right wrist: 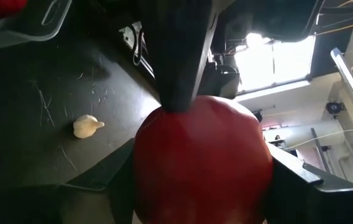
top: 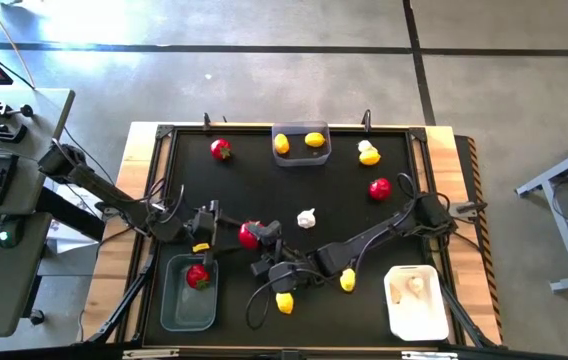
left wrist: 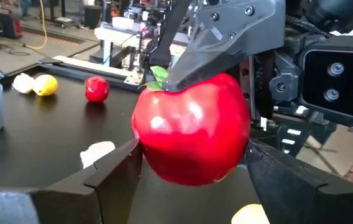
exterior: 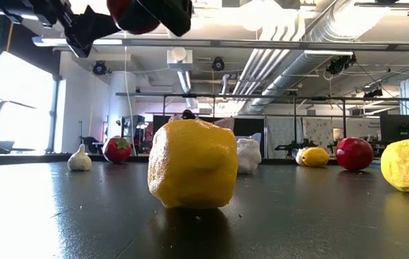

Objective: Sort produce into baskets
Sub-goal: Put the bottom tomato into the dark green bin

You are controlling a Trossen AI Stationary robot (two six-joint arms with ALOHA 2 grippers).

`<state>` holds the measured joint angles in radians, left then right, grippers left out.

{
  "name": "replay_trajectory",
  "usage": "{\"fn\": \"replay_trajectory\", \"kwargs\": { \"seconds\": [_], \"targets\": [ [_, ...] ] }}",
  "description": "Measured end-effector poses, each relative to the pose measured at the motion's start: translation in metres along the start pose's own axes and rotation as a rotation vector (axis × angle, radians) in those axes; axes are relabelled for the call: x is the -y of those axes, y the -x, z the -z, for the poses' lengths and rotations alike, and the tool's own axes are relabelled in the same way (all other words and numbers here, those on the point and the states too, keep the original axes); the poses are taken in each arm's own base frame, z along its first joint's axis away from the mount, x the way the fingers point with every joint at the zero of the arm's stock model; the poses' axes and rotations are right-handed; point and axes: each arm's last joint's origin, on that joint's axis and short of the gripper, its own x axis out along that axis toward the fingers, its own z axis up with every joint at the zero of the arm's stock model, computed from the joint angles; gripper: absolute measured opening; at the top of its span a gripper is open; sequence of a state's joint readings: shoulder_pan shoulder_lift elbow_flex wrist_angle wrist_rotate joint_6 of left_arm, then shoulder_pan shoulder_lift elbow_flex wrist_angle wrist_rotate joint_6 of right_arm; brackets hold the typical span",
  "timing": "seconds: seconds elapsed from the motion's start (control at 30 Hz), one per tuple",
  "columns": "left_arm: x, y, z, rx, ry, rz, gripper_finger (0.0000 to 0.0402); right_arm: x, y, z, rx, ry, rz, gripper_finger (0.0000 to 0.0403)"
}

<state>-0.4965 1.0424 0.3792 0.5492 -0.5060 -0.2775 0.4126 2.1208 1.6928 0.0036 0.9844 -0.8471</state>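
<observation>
Apple [top: 250, 235] mid-table | both jaws clamp it | lemon [top: 284, 303] near front edge

Mid-bench [top: 164, 220], both pincers meet on one apple [top: 250, 235]: left pincer [top: 236, 233] from the left, right pincer [top: 264, 240] from the right. A near-left bin [top: 178, 310] holds an apple [top: 197, 276]. A far bin [top: 300, 155] holds two lemons. A near-right bin [top: 414, 318] holds garlic [top: 416, 286].
</observation>
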Motion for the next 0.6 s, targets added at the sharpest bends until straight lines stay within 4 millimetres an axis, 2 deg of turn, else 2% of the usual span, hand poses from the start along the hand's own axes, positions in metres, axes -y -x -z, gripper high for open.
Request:
{"fn": "replay_trajectory", "kwargs": {
  "seconds": [0.37,0.5,0.6],
  "targets": [
    [0.0012,-0.0006,-0.0027,0.036,0.022,0.014,0.0264,0.0028,0.0007,-0.0015,0.015,-0.012,0.004,0.0240],
    [0.0011,-0.0019,-0.0008,0.032,0.019,-0.001,0.0244,0.0023,0.0004,-0.0011,0.014,-0.012,0.002,0.0240],
    [0.0014,-0.0029,0.0008,0.024,0.018,0.001,0.0223,0.0012,0.0001,-0.0009,0.014,-0.014,-0.001,0.0259]
  ]
}}
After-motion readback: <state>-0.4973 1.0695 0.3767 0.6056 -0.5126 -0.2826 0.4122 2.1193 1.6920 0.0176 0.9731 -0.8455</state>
